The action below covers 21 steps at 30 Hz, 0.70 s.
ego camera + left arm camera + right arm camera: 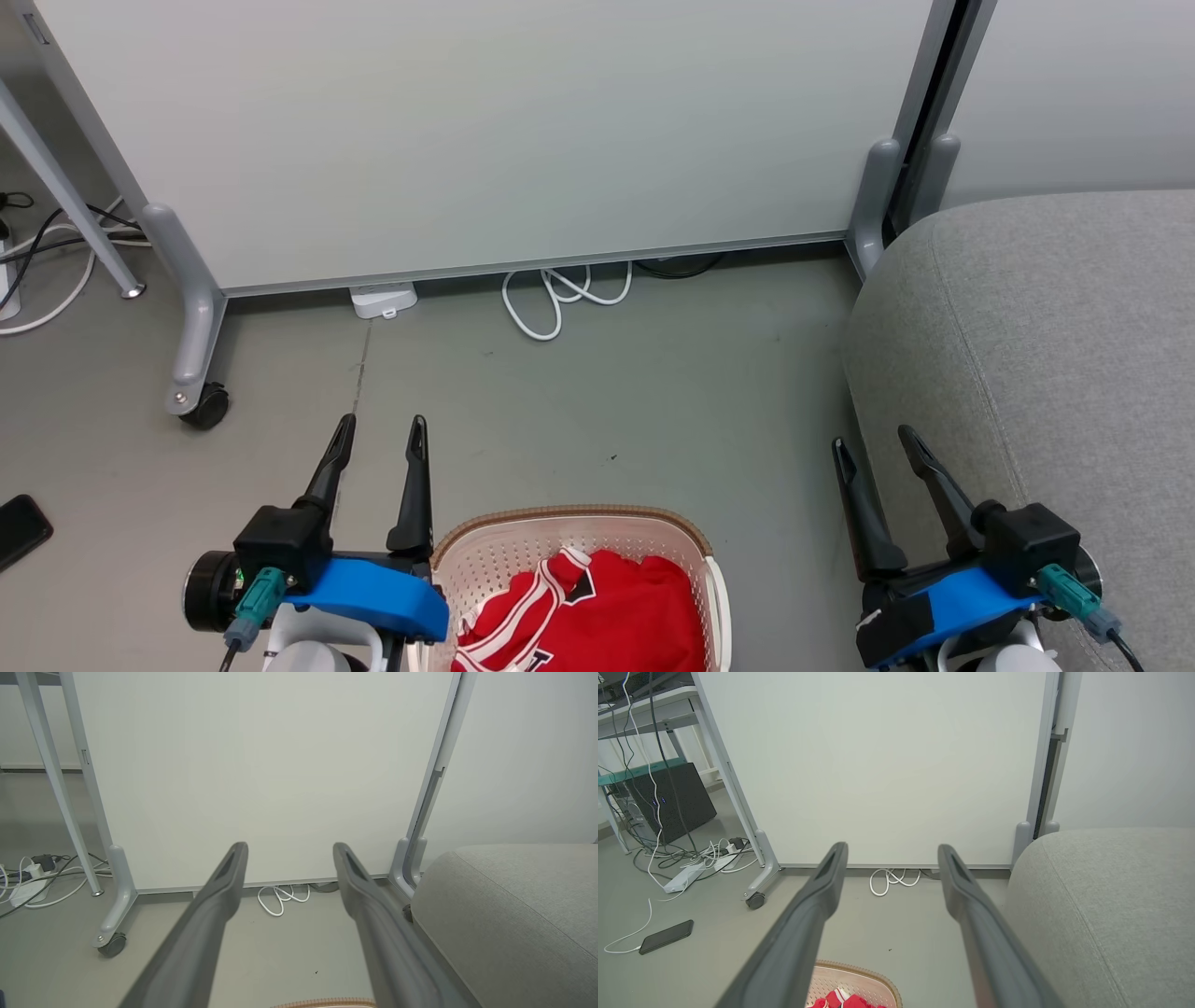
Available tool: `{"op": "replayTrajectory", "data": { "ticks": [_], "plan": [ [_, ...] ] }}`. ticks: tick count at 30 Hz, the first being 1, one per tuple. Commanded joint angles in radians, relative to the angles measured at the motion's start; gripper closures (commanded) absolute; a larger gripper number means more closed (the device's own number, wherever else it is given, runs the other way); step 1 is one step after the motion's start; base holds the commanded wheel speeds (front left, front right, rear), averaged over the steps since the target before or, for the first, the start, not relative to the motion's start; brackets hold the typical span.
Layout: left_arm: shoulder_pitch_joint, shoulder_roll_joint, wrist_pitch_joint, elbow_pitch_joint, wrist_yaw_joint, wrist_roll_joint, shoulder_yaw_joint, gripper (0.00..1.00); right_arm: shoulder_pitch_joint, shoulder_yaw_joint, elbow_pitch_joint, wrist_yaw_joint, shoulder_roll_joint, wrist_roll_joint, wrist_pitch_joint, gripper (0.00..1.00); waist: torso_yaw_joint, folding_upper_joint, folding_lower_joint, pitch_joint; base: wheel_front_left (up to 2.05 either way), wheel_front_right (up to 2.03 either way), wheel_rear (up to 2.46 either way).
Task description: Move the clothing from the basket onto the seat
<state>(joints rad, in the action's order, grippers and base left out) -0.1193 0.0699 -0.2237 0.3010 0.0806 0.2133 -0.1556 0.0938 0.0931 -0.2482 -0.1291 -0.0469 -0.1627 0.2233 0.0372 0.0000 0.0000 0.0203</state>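
Note:
The cream basket with a brown woven rim stands on the floor at the bottom middle of the head view, and red clothing with white and black stripes lies heaped inside it. The grey seat fills the right side. My left gripper hovers open just left of the basket, nothing between its fingers. My right gripper is open too, over the seat's left edge. The right wrist view catches the basket rim, a bit of clothing and the seat. The seat also appears in the left wrist view.
A white partition panel on castor feet stands behind the bare floor. A white cable loop and a power block lie at its base. A dark phone lies on the floor at far left, with cables beyond.

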Motion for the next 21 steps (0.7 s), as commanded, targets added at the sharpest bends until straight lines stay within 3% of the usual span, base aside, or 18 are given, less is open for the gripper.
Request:
{"op": "replayTrajectory", "data": {
  "ticks": [1,21],
  "plan": [
    [-0.014,0.0,-0.01,0.0,0.006,-0.022,0.002,0.0,0.014,-0.001,0.0,-0.002,-0.005,0.023,0.01,0.0,0.001,0.0,0.0,0.001,0.0,0.0,0.0],
    [-0.015,-0.016,-0.043,0.063,0.043,-0.098,0.02,0.0,-0.007,-0.012,-0.015,-0.003,-0.006,0.133,0.043,0.0,0.012,0.0,0.0,0.0,0.0,0.0,0.0]
  ]
}}
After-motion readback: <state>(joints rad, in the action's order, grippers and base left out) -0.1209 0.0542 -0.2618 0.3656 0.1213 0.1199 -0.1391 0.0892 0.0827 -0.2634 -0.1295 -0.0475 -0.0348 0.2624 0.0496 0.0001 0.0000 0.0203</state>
